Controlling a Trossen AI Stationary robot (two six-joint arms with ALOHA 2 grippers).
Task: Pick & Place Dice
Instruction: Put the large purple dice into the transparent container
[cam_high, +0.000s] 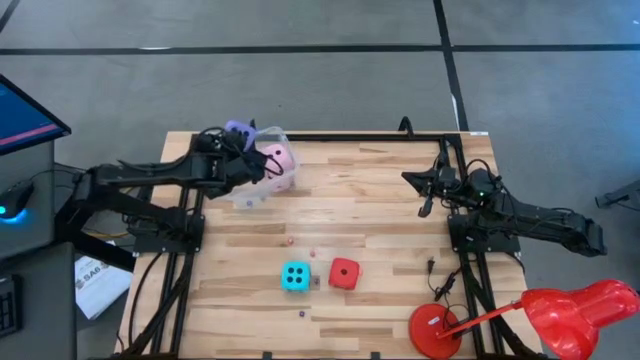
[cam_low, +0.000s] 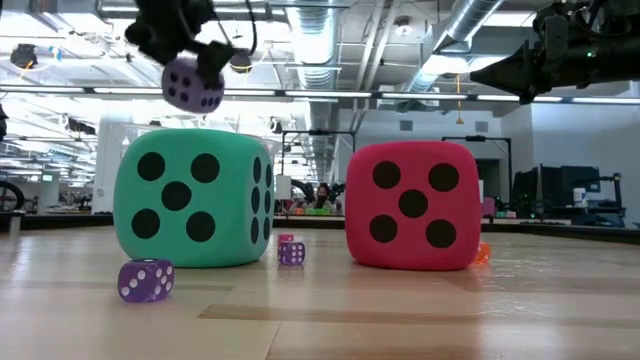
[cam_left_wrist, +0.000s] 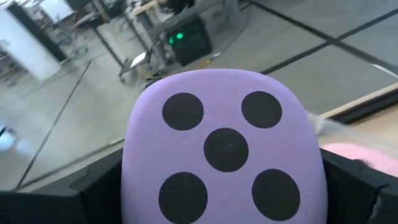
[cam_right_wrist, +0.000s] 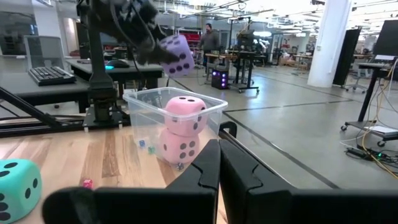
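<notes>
The violet die (cam_high: 239, 131) hangs in the air at the table's far left, with my left gripper (cam_high: 232, 145) shut on it. It is over the far left rim of the clear tub (cam_high: 268, 170). In the tub two pale pink dice (cam_right_wrist: 185, 114) (cam_right_wrist: 178, 146) lie one on top of the other. The cyan die (cam_high: 295, 276) and the red die (cam_high: 344, 273) rest side by side on the table's near middle. My right gripper (cam_high: 425, 200) waits shut above the table's right side, holding nothing. My left gripper pinches the violet die between its two fingers (cam_left_wrist: 93, 186), on two opposite side faces (cam_left_wrist: 134, 162). Its five-pip face looks back at the wrist camera. The fingers reach in from the table's left, slanting a little downward. The die is lifted clear, above the tub (cam_right_wrist: 177, 99).
Tiny translucent dice (cam_low: 146, 280) (cam_low: 291, 252) lie loose on the wood around the big dice. A red desk lamp (cam_high: 560, 315) stands at the near right corner. A monitor (cam_high: 25, 115) and papers (cam_high: 100, 285) lie beyond the table's left edge.
</notes>
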